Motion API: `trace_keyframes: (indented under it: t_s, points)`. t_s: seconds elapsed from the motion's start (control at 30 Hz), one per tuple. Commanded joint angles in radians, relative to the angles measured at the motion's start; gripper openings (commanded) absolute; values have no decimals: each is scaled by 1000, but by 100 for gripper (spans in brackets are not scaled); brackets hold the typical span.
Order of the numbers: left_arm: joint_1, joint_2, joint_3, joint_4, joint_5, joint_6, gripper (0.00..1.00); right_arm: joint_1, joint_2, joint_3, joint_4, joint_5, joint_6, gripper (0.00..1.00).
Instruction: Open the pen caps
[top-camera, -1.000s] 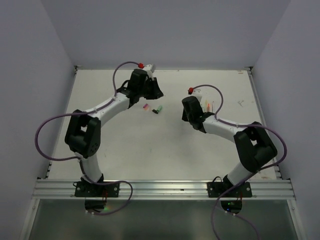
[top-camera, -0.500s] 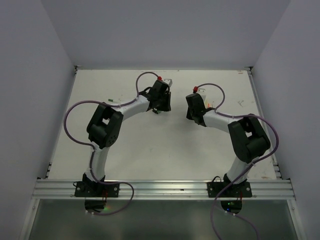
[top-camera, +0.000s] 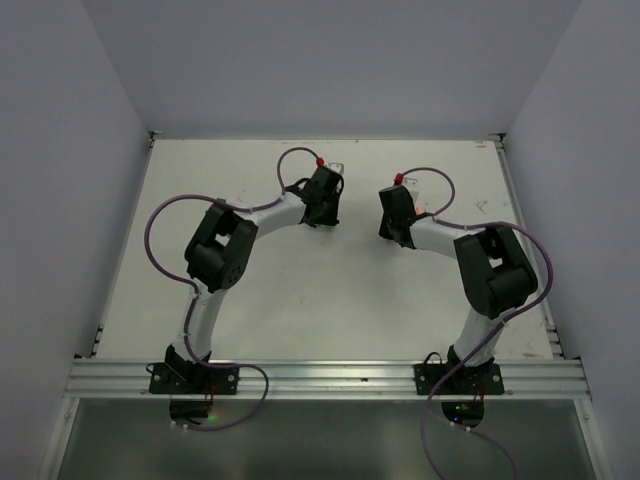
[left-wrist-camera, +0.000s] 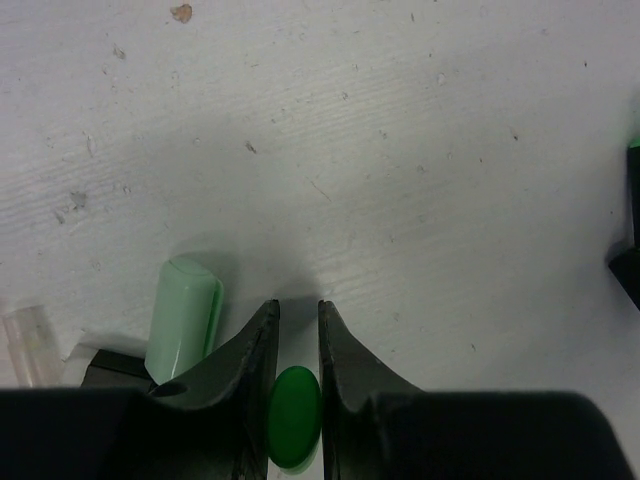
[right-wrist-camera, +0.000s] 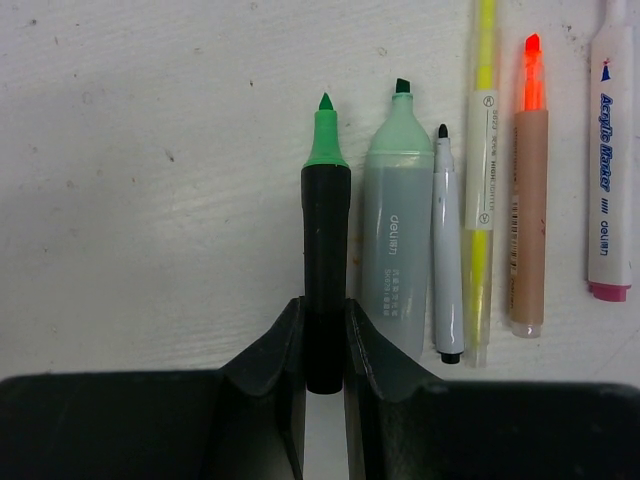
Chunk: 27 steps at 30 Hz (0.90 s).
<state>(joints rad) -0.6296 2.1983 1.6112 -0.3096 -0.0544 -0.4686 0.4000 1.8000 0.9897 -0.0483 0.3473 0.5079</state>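
Scuffed white table (top-camera: 250, 290), pale walls on three sides. Both arms reach to mid-table, wrists turned toward each other.

Right gripper (right-wrist-camera: 325, 310) is clamped on a black-barrelled pen (right-wrist-camera: 326, 230), which sticks out forward between the fingers with its green tip bare. Five more pens lie in a row to the right of that pen: a pale green highlighter (right-wrist-camera: 398, 240) just beside it, then a slim white pen (right-wrist-camera: 447, 250), a yellow highlighter (right-wrist-camera: 482, 200), an orange highlighter (right-wrist-camera: 529, 220) and, farthest out, a white acrylic marker (right-wrist-camera: 609, 160). Six pens in all. Four show bare tips; the yellow highlighter and the acrylic marker run off the frame.

Left gripper (left-wrist-camera: 298, 315) is closed narrowly on a bright green cap (left-wrist-camera: 294, 430), seen end-on, set back between the fingers. A pale green cap (left-wrist-camera: 185, 318) lies on the table just left of the fingers, with a black cap and then a clear cap (left-wrist-camera: 28, 342) farther left — four caps counted.

Only the wrist views show these. From the top camera the grippers hide the caps and nearly all the pens.
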Motion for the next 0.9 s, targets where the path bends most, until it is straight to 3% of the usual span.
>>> trace_keyframes:
  t_s: [0.0, 0.2, 0.37, 0.7, 0.87]
  points:
    - [-4, 23, 38, -14, -54, 22, 10, -9, 19, 30, -27, -16, 15, 4]
    - [-4, 43, 62, -40, -81, 35, 20, -13, 21, 35, -35, -27, 7, 16]
    - [-4, 44, 62, -49, -84, 36, 29, -13, 3, 35, -41, -39, 4, 34]
    - [-2, 14, 59, -52, -87, 33, 43, -12, -65, 20, -36, -60, -17, 45]
    - [-2, -41, 53, -60, -88, 24, 47, -12, -142, 10, -42, -74, -34, 60]
